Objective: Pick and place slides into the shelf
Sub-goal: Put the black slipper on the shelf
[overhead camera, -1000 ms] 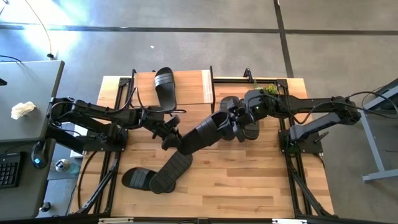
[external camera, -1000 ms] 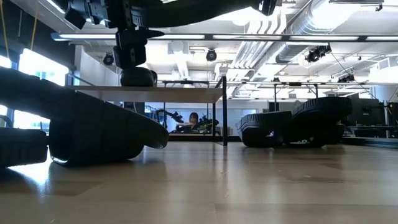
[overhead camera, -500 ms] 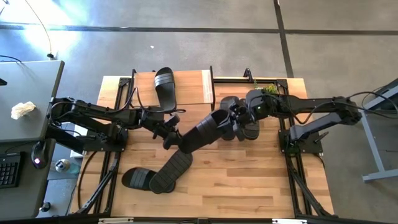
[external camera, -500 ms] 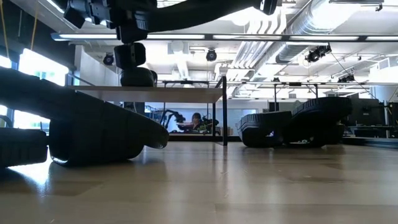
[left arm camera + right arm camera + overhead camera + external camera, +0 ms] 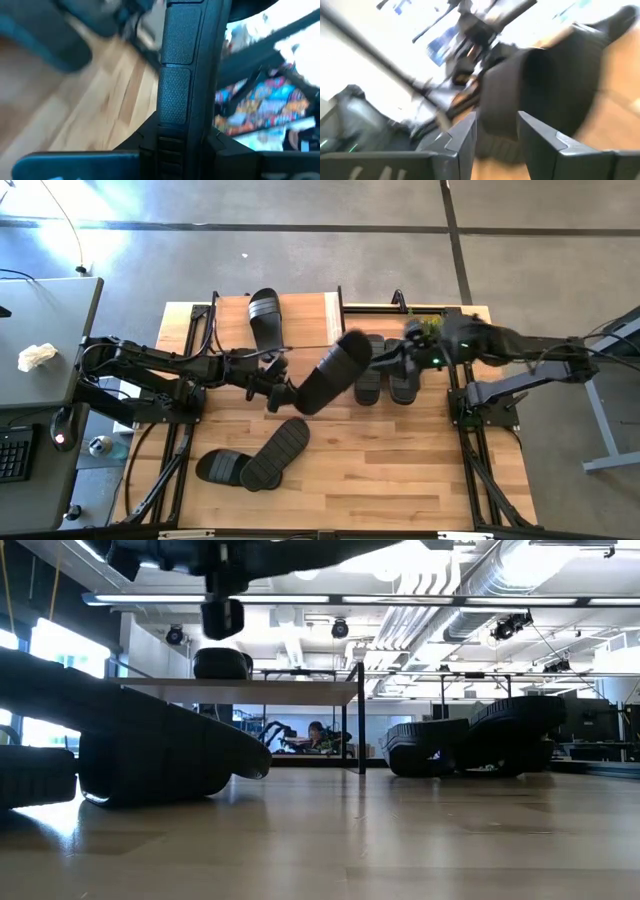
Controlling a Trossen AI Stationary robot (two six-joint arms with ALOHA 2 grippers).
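I have one slide (image 5: 330, 372) lifted off the table (image 5: 400, 470), hanging tilted between my two arms near the middle. My left gripper (image 5: 281, 393) sits at its lower end, and the left wrist view shows a dark textured edge filling the frame between the fingers, so I read it as clamped on that slide. My right gripper (image 5: 385, 358) reaches toward the slide's upper end; in the right wrist view its fingers (image 5: 462, 137) stand parted with the blurred sandal just ahead, and I can't tell whether they touch it.

The shelf (image 5: 315, 320) stands at the table's far edge, and one slide (image 5: 266, 318) lies on its top board. Two more slides (image 5: 388, 375) lie side by side just right of the shelf, under the right arm. Another two (image 5: 255, 460) lie overlapping on the near left part of the table
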